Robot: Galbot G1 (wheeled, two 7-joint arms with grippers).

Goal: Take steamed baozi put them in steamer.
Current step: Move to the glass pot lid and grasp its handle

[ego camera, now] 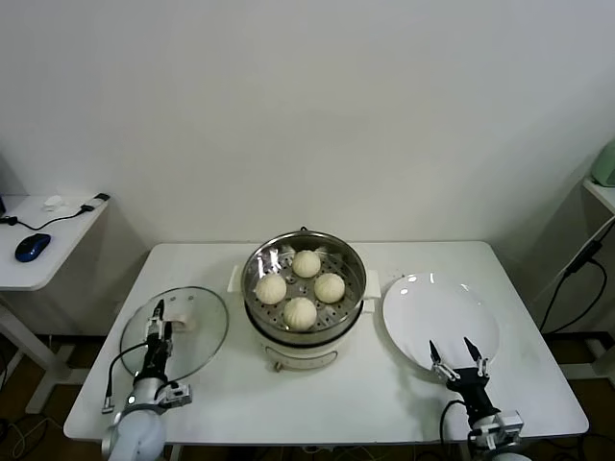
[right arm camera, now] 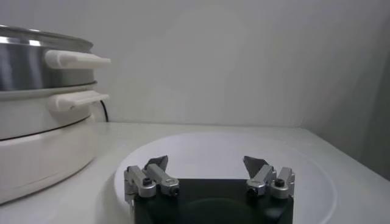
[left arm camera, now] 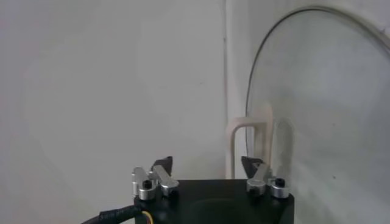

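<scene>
Several cream-white baozi (ego camera: 301, 312) lie on the perforated tray of the steel steamer (ego camera: 304, 340) at the table's middle. The steamer's side and handles also show in the right wrist view (right arm camera: 36, 122). My right gripper (ego camera: 456, 350) is open and empty over the near edge of the empty white plate (ego camera: 437, 307), seen also in the right wrist view (right arm camera: 207, 162). My left gripper (ego camera: 161, 309) is low at the front left over the glass lid (ego camera: 197, 331); in the left wrist view (left arm camera: 207, 162) it is open and empty, facing the lid's handle (left arm camera: 251, 143).
The white table (ego camera: 375, 403) carries the lid at left, steamer at middle and plate at right. A side desk (ego camera: 38, 259) with a blue mouse (ego camera: 32, 246) stands at far left. A cable hangs at the right.
</scene>
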